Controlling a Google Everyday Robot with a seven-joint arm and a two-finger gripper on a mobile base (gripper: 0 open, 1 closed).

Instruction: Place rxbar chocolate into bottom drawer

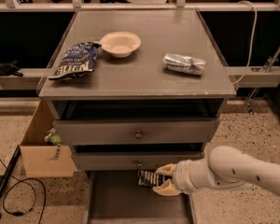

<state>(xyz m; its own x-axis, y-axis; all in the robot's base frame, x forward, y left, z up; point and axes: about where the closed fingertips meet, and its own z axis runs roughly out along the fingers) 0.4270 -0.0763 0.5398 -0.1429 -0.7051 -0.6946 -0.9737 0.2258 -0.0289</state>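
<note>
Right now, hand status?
The hand: closed on the chocolate bar, held over the open bottom drawer.

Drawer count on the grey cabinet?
3. Top grey knobbed drawer under the tabletop; middle grey knobbed drawer below it; bottom drawer, a wide grey tray, pulled out lowest. The gripper holds the dark-wrapped rxbar chocolate over that tray. None seem hidden.

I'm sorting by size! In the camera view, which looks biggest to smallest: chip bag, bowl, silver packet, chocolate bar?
1. Blue chip bag
2. Bowl and silver packet, too alike to rank
3. rxbar chocolate, partly hidden in the gripper above the bottom drawer
</note>
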